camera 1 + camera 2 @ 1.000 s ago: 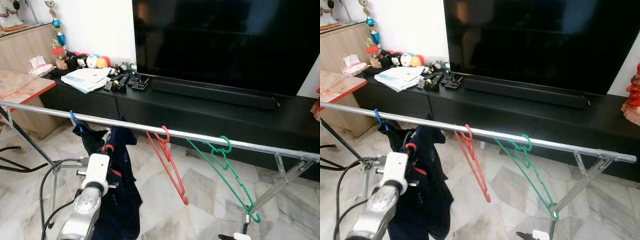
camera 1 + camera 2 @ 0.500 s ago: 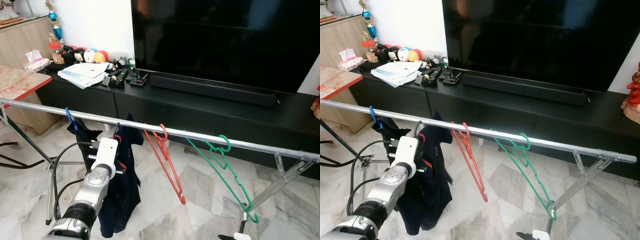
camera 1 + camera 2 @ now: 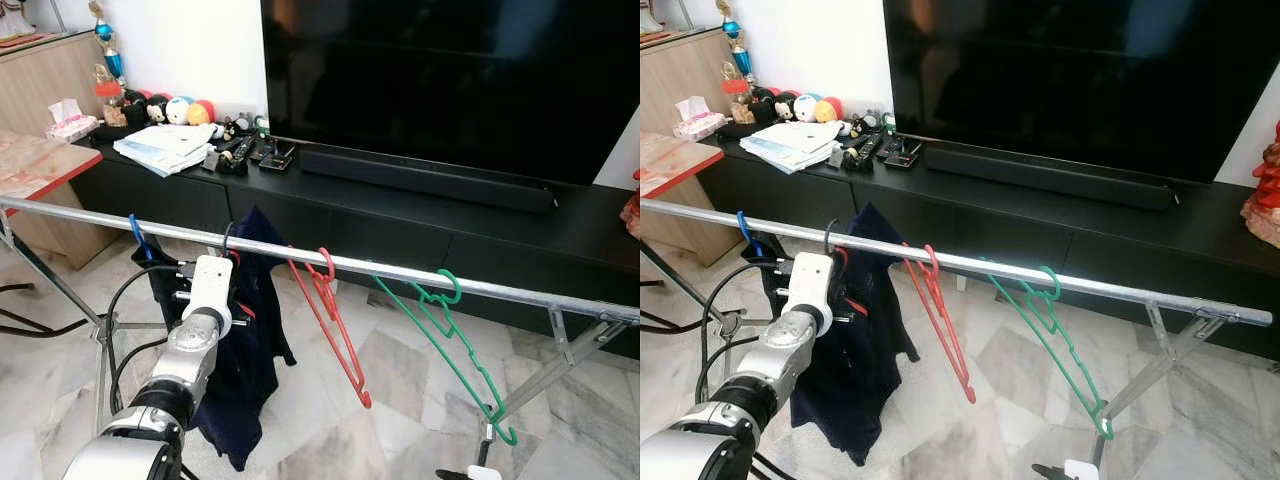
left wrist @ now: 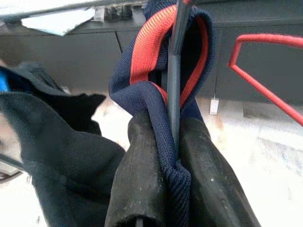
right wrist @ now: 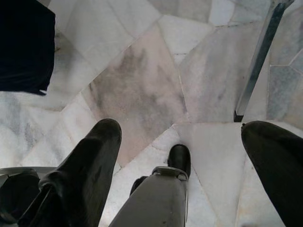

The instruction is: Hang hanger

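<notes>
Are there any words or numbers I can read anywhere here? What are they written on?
No text can be read here.
Papers on the black TV cabinet: print too small and blurred to read.
Tissue box on the cabinet: no readable lettering.
Small white cabinet foot in the left wrist view: blurred, nothing readable.
Navy garment held on its hanger by the left claw: no label showing.
</notes>
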Motion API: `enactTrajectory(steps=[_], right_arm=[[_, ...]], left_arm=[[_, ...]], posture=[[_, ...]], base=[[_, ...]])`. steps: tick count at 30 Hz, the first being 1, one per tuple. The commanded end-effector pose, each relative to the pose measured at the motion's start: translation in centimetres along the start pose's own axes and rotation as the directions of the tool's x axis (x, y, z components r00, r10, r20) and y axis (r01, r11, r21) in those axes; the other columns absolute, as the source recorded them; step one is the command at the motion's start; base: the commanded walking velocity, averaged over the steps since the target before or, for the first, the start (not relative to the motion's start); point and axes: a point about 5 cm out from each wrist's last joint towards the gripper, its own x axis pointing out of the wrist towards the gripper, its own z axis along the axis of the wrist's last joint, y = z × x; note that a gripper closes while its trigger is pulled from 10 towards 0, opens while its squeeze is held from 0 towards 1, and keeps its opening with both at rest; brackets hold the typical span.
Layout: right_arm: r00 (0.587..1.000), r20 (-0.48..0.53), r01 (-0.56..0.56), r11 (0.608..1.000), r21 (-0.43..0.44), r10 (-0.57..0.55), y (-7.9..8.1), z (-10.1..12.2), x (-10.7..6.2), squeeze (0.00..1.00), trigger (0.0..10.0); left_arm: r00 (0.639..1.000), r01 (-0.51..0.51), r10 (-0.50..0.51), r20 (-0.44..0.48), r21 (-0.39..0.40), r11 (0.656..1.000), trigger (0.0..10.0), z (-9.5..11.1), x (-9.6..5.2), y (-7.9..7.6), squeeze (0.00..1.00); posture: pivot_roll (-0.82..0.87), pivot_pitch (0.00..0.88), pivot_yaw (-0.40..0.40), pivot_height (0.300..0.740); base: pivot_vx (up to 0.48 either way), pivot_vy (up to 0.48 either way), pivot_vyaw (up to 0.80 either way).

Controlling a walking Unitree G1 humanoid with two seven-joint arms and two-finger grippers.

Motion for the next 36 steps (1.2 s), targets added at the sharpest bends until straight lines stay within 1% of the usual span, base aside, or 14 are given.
enactTrajectory(steps=[1,2,4,5,6,8,10,11,12,15,17,24,32,36], right_arm=[[1.0,-0.004,0.004,1.0,0.002,-0.004,0.0,-0.1,0.0,0.0,10.0],[1.0,-0.007,0.002,1.0,-0.002,-0.002,0.0,-0.1,0.0,0.0,10.0],[1.0,-0.009,0.002,1.0,-0.004,-0.002,-0.1,-0.2,0.0,0.0,10.0],[1.0,-0.01,0.002,1.0,-0.005,-0.002,-0.1,-0.2,0.0,0.0,10.0],[1.0,-0.01,0.002,1.0,-0.005,-0.002,-0.1,-0.2,0.0,0.0,10.0],[1.0,-0.01,0.001,1.0,-0.007,-0.001,-0.1,-0.2,-0.1,0.0,10.0],[1.0,-0.01,0.0,1.0,-0.008,0.0,-0.2,-0.2,-0.1,0.0,10.0],[1.0,-0.011,-0.001,1.0,-0.011,0.001,-0.1,-0.2,-0.1,0.0,10.0],[1.0,-0.012,-0.002,1.0,-0.012,0.002,-0.1,-0.2,-0.1,0.0,10.0],[1.0,-0.013,-0.003,1.0,-0.014,0.003,-0.1,-0.2,-0.1,0.0,10.0],[1.0,-0.014,-0.005,1.0,-0.015,0.004,0.0,-0.3,0.0,0.0,10.0],[1.0,-0.017,-0.005,1.0,-0.014,0.005,0.0,-0.4,-0.1,0.0,10.0],[1.0,-0.018,-0.008,1.0,-0.015,0.008,0.0,-0.6,-0.1,0.0,10.0],[1.0,-0.02,-0.013,1.0,-0.028,0.013,0.0,-0.5,-0.1,0.0,10.0]], left_arm=[[0.998,0.016,-0.017,0.056,0.023,1.0,10.0,-0.1,-0.8,0.3,0.0],[0.998,0.02,-0.022,0.062,0.025,0.999,10.0,-0.9,-1.7,0.4,0.0],[0.997,0.017,-0.02,0.072,0.031,0.999,10.0,-1.7,-3.0,0.5,0.0],[0.997,0.014,-0.017,0.08,0.038,0.999,10.0,-2.2,-3.9,0.6,0.0],[0.997,0.014,-0.017,0.08,0.038,0.999,10.0,-2.2,-3.9,0.6,0.0],[0.996,0.001,-0.002,0.094,0.014,1.0,10.0,-3.0,-5.9,0.8,0.0],[0.995,-0.004,0.004,0.098,0.003,1.0,10.0,-3.1,-6.4,0.8,0.0],[0.997,-0.013,0.013,0.079,0.001,1.0,10.0,-3.5,-7.1,0.9,0.0],[0.997,-0.014,0.014,0.076,0.001,1.0,10.0,-3.6,-7.3,0.9,0.0],[0.997,-0.007,0.007,0.072,-0.004,1.0,10.0,-3.5,-7.7,0.8,0.0],[0.998,0.006,-0.006,0.07,0.007,1.0,10.0,-3.3,-7.8,0.6,0.0],[0.998,0.012,-0.012,0.065,0.003,1.0,10.0,-2.9,-7.7,0.5,0.0],[0.998,0.015,-0.016,0.061,0.01,1.0,10.0,-2.7,-8.0,0.5,0.0],[0.997,0.017,-0.018,0.074,0.012,1.0,10.0,-2.5,-8.1,0.4,0.0]], posture=[[-0.02,0.028,0.019,0.74],[-0.02,0.029,0.02,0.74],[-0.02,0.03,0.022,0.74],[-0.02,0.03,0.024,0.74],[-0.02,0.03,0.024,0.74],[-0.02,0.03,0.025,0.74],[-0.02,0.029,0.025,0.74],[-0.01,0.026,0.026,0.74],[-0.01,0.025,0.027,0.74],[-0.02,0.02,0.03,0.74],[-0.02,0.016,0.036,0.74],[-0.03,0.006,0.042,0.74],[-0.02,0.003,0.042,0.74],[-0.02,0.006,0.042,0.74]], base=[[0.0,0.0,0.0],[0.0,0.0,0.0],[0.0,0.0,0.0],[0.0,0.0,0.0],[0.0,0.0,0.0],[0.0,0.0,0.0],[0.0,0.0,0.0],[0.0,0.0,0.0],[0.0,0.0,0.0],[0.0,0.0,0.0],[0.302,0.0,0.0],[0.331,0.0,0.0],[0.315,0.0,0.0],[0.0,0.0,0.0]])
